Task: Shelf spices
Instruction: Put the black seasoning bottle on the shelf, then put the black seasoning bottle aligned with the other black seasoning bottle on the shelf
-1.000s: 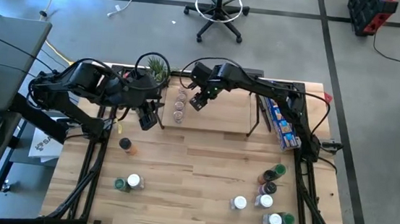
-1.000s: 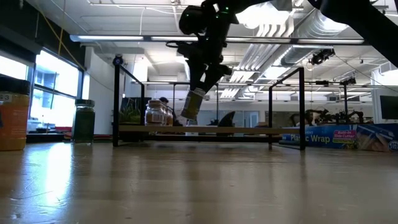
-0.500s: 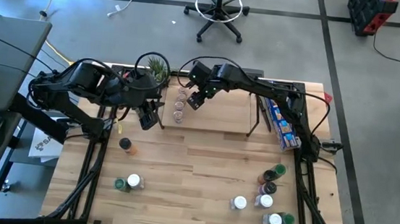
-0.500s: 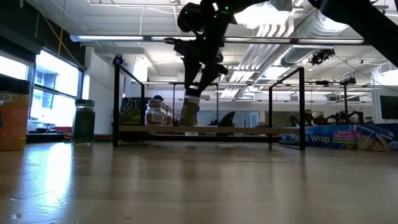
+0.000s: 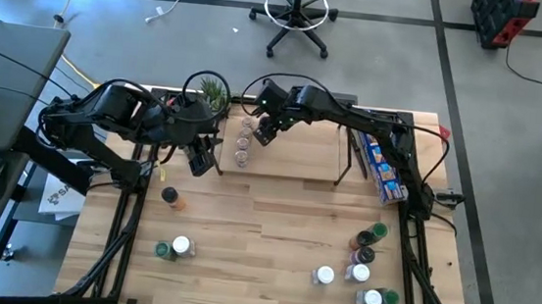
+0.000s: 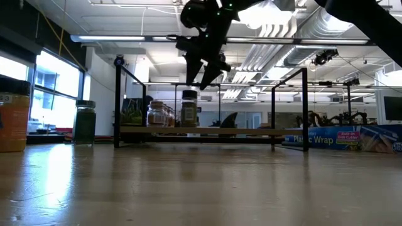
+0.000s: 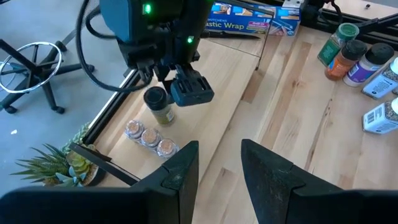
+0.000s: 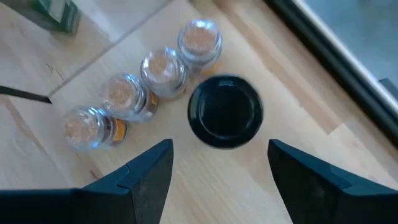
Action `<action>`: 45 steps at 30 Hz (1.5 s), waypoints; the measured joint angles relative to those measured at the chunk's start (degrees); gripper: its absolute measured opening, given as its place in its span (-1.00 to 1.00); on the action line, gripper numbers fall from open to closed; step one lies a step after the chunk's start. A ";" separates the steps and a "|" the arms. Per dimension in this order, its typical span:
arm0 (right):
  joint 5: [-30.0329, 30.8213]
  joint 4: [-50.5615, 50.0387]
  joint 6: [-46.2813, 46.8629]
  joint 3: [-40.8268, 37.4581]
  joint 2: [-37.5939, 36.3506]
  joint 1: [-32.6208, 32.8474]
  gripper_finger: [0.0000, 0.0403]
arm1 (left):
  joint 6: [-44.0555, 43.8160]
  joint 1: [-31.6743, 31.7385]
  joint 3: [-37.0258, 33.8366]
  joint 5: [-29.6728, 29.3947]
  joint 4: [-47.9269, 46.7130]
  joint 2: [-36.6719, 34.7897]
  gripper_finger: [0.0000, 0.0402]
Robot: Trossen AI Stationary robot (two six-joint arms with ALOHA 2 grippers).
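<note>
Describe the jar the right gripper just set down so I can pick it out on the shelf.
Find the shelf at the table's far edge. Near its left end stands a row of clear-lidded jars; the black-lidded jar stands upright beside that row, under the open right gripper. It is the only black lid on the shelf.

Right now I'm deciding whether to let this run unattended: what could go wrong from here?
1. The right hand hangs open just above the black-lidded jar on the shelf; a sideways retreat could tip it.
2. That jar stands close beside the clear-lidded jars; a knock could topple several.
</note>
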 joint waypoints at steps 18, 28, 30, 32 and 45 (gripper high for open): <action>-10.31 2.80 -7.34 -0.04 1.60 3.07 -0.51 | 0.00 0.00 0.00 -0.33 -0.25 0.00 -0.43; -2.87 3.26 -4.52 -0.02 3.60 1.01 -0.94 | 0.02 -0.02 0.00 -1.82 -0.23 0.00 -0.43; -2.38 3.22 -4.94 -0.02 3.64 0.51 -0.95 | 0.00 -0.01 0.00 -1.92 -0.23 0.00 -0.43; -2.34 3.35 -5.42 -0.02 3.67 -0.03 -0.95 | 0.00 0.00 0.00 -1.93 -0.24 0.00 -0.43; -2.29 3.78 -6.49 -0.02 3.40 -0.75 -0.96 | -0.02 -0.01 0.00 -2.01 -0.22 0.00 -0.43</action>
